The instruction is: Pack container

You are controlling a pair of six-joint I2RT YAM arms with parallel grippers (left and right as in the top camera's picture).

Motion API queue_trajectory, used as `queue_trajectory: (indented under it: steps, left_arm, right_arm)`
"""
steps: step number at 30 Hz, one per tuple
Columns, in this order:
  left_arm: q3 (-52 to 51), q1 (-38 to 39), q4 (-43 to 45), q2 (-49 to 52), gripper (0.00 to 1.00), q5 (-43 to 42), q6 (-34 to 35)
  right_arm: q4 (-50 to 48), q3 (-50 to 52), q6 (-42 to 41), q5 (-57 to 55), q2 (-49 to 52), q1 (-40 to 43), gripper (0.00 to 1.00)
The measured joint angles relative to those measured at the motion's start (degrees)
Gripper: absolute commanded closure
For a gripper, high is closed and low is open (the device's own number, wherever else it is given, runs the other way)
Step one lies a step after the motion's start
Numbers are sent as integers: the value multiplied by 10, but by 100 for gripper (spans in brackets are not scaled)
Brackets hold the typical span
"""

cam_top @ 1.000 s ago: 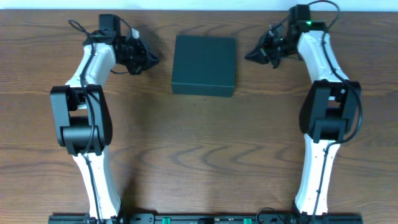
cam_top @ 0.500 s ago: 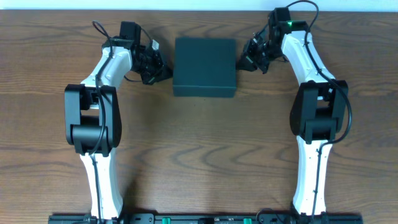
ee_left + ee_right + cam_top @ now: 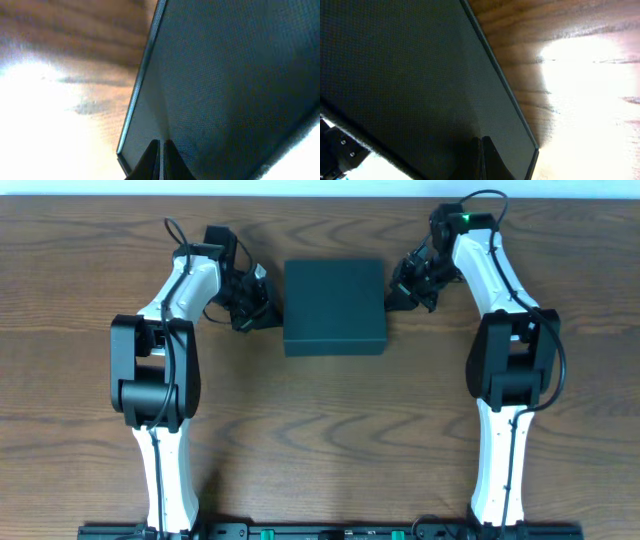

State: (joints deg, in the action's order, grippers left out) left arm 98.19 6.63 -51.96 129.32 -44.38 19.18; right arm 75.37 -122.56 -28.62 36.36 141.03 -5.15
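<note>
The container [image 3: 334, 306] is a square dark teal-black box, lid shut, at the back middle of the wooden table. My left gripper [image 3: 272, 304] is shut and presses against its left side wall; the textured wall [image 3: 225, 85] fills the left wrist view with my closed fingertips [image 3: 161, 150] against it. My right gripper [image 3: 390, 288] is shut and touches the right side wall [image 3: 410, 75], closed fingertips [image 3: 481, 150] against it. Neither gripper holds anything.
The wooden table [image 3: 320, 440] spreads in front of the box. Both arm bases stand at the front edge. A pale wall strip runs along the back edge [image 3: 320, 188].
Both grippers have moved inward from the table's sides to the box's side walls. The box has shifted slightly toward the front and right.
</note>
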Motion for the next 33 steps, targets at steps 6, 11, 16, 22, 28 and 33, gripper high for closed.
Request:
queue_trajectory:
  steps: [6,11,16,22,28,33]
  left_arm:
    - [0,2,-39,0,94,1,-18]
    - [0,2,-74,0,94,9,-36]
    - [0,2,-81,0,94,19,-47]
    - [0,2,-81,0,94,30,-47]
    - [0,2,-91,0,94,44,-49]
    - [0,2,-114,0,94,52,-51]
  right_arm:
    - [16,0,5,-12,-2,-9,98]
    - [37,0,7,-29,-4,-21,99]
    - [48,0,6,-42,-6,-31,98]
    - [73,0,-1,-68,-7,-44,98]
    - [86,0,-5,-92,-7,-58,98]
    - [89,0,-7,-92,-7,-62,98]
